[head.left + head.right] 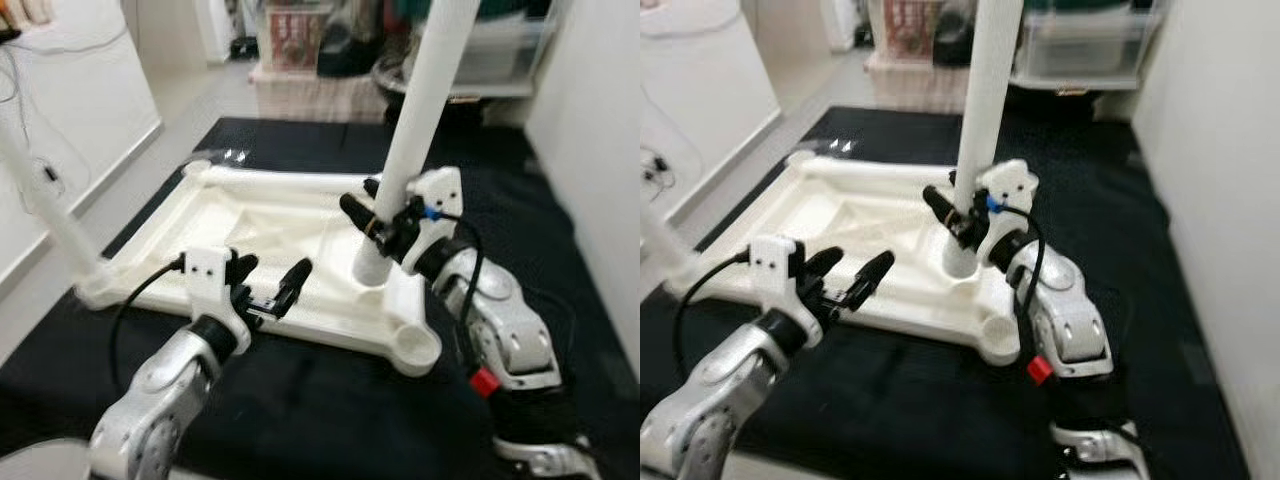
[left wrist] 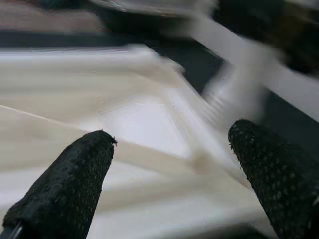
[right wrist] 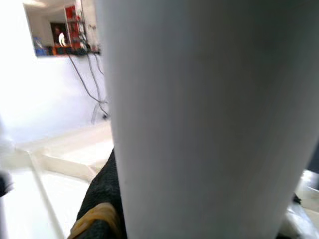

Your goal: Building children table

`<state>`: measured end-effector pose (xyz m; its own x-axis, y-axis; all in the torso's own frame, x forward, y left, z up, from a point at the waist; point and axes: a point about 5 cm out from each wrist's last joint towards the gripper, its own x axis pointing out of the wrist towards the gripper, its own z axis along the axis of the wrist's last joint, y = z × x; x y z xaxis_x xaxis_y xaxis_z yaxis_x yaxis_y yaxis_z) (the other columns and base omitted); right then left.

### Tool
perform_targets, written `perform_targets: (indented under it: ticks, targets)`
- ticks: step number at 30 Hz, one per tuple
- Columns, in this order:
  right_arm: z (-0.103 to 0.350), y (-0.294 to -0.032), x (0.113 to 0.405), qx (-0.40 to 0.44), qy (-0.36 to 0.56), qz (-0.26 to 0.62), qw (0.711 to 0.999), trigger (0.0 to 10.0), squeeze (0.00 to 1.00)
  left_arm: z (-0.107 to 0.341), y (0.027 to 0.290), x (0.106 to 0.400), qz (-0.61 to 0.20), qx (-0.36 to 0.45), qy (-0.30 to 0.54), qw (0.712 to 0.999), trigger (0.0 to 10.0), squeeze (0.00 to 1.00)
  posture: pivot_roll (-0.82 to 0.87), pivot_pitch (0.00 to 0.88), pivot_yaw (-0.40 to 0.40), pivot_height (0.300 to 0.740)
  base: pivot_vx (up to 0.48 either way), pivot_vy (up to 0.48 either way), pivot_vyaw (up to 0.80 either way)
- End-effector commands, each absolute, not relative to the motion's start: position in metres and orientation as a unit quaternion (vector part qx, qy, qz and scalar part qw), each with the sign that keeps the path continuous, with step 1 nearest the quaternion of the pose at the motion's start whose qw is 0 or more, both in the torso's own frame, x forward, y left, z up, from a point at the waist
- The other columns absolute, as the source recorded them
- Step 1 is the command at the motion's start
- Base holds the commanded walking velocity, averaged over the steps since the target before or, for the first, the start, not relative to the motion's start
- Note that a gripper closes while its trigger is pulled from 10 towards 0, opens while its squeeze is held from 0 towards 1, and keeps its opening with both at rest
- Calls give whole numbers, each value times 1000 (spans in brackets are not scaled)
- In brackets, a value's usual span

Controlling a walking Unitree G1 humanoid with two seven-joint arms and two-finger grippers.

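Silver-armed, the left gripper (image 1: 268, 284) hovers with fingers spread apart over the near rim of the white plastic tabletop (image 1: 262, 225), which lies upside down, ribbed and rectangular, on a black mat (image 1: 300, 400). Beside it, the right gripper (image 1: 385, 222) clamps a smooth white cylindrical leg (image 1: 418, 110) tilted over the inside of the tabletop.

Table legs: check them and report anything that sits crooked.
The white leg held by the right gripper leans, not yet in a corner socket. Another leg at the near-left corner of the upside-down tabletop leans too. The left gripper hovers open.
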<state>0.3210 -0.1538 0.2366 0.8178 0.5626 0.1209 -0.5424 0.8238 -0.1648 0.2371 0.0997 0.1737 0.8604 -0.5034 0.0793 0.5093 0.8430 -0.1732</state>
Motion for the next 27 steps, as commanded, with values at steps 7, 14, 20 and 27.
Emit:
perform_targets:
  ticks: [7,14,20,27]
  targets:
    - [253,-155,307,-83,-98,404,906,10000,0,145,101,194,-320,-13,19,947,10000,0,-32,131,26,740,0,0,0]
    - [264,-166,293,-115,-78,529,837,10000,0,142,105,160,-355,-33,37,934,10000,0,-24,186,16,740,0,0,0]
    - [269,-185,292,-143,-47,562,813,10000,0,139,109,146,-366,-5,43,930,10000,0,-21,226,8,740,0,0,0]
    - [271,-206,284,-92,-25,624,776,10000,0,152,115,143,-328,83,-29,941,10000,0,5,287,29,740,0,0,0]
